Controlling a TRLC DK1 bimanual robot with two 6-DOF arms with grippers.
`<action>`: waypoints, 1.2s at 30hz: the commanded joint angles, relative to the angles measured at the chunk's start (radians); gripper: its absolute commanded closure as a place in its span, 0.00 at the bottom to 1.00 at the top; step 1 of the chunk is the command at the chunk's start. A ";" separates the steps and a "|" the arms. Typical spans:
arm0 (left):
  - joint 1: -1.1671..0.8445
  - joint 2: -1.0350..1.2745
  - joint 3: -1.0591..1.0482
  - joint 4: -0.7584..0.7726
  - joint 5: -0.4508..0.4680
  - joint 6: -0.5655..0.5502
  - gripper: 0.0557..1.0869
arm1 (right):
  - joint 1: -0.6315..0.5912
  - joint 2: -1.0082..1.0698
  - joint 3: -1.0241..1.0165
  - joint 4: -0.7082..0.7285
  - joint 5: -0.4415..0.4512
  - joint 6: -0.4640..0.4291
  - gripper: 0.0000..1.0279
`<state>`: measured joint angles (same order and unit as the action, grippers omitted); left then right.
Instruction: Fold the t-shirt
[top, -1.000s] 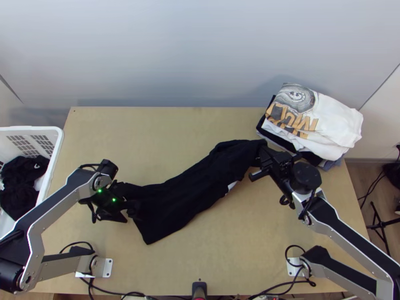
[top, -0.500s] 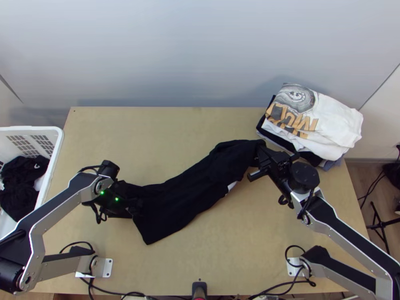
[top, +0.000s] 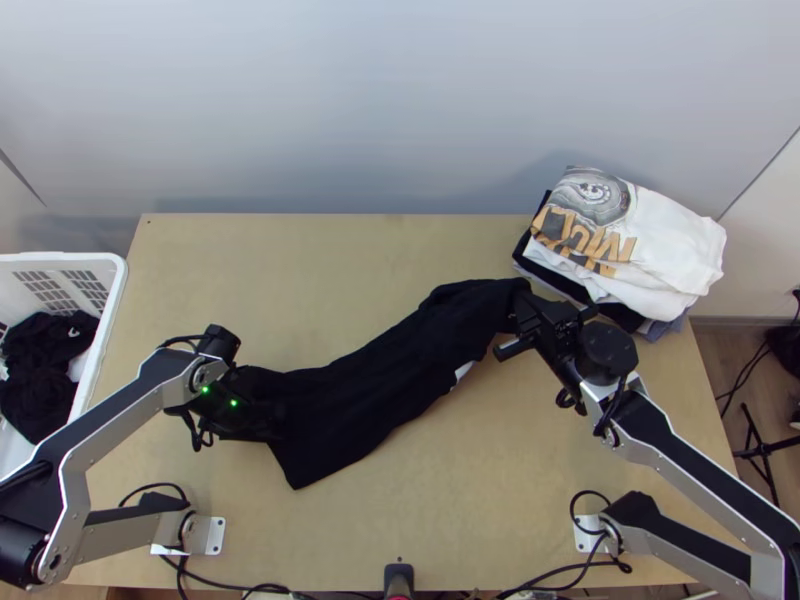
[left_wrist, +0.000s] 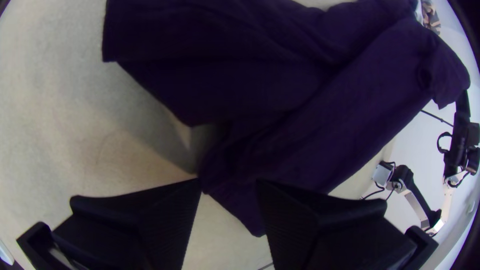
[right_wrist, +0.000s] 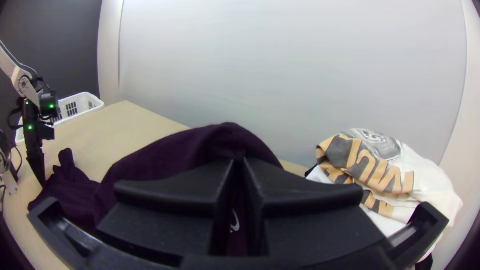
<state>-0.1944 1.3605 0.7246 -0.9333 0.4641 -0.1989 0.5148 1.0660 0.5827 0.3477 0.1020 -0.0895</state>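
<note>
In the top view the black t-shirt (top: 370, 395) lies as a long, uneven strip slanting across the table, a bit of white showing at its lower edge. My left gripper (top: 272, 424) is at its left end; in the left wrist view the left gripper (left_wrist: 230, 186) stands open, part of the t-shirt (left_wrist: 320, 120) showing between and beyond its fingertips. At the strip's upper right end is my right gripper (top: 521, 306). The right wrist view has the right gripper (right_wrist: 239, 162) shut on the t-shirt (right_wrist: 160, 155), which is raised there in a hump.
A stack of folded clothes (top: 640, 250), white printed shirt on top, sits at the table's back right corner, close beyond my right gripper. A white basket (top: 112, 300) with dark clothes stands off the left edge. Bare table (top: 270, 260) lies behind the t-shirt.
My left gripper has partly closed, over the t-shirt's left end. The right arm and the t-shirt's outline are nearly unchanged.
</note>
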 joint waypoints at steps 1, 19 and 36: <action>0.000 0.020 -0.010 0.011 0.001 0.000 0.48 | -0.007 0.002 0.006 0.000 0.001 -0.003 0.97; 0.130 -0.031 0.041 0.136 -0.030 -0.082 0.96 | -0.018 -0.003 0.040 -0.019 0.007 -0.001 0.97; 0.480 -0.158 0.676 0.036 -0.111 -0.108 0.97 | -0.098 0.204 0.666 -0.837 0.093 0.332 0.97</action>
<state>0.2050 1.2373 1.2034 -0.9009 0.3805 -0.2905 0.4297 1.1999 1.0016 -0.2279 0.1825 0.1150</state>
